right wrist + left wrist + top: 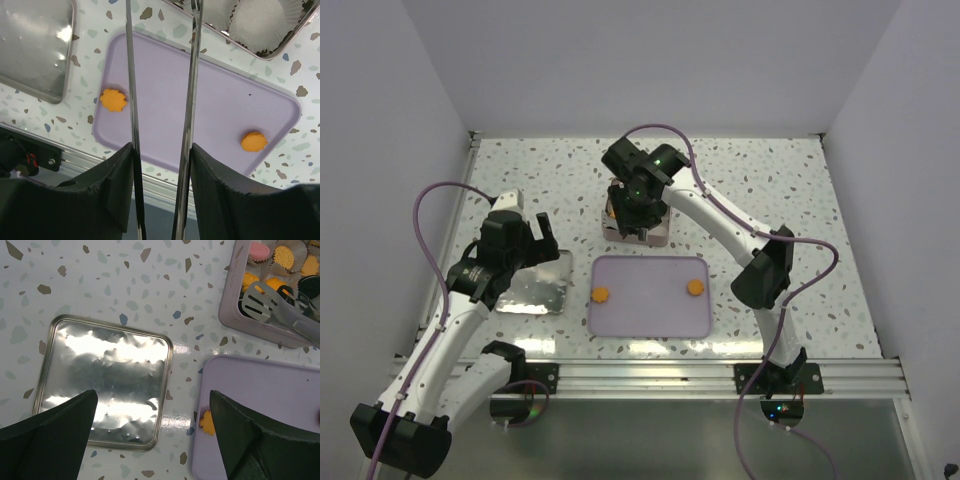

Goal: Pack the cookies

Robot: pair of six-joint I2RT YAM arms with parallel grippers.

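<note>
Two orange cookies lie on the lavender tray; they also show in the right wrist view. The square tin stands behind the tray. In the left wrist view it holds a pink cookie, orange cookies and a black one in paper cups. My right gripper is partly open around metal tongs, whose slotted tips hang over the tin. My left gripper is open and empty above the lid's right edge.
The shiny metal lid lies flat left of the tray. An aluminium rail runs along the table's near edge. White walls close in the speckled table on three sides.
</note>
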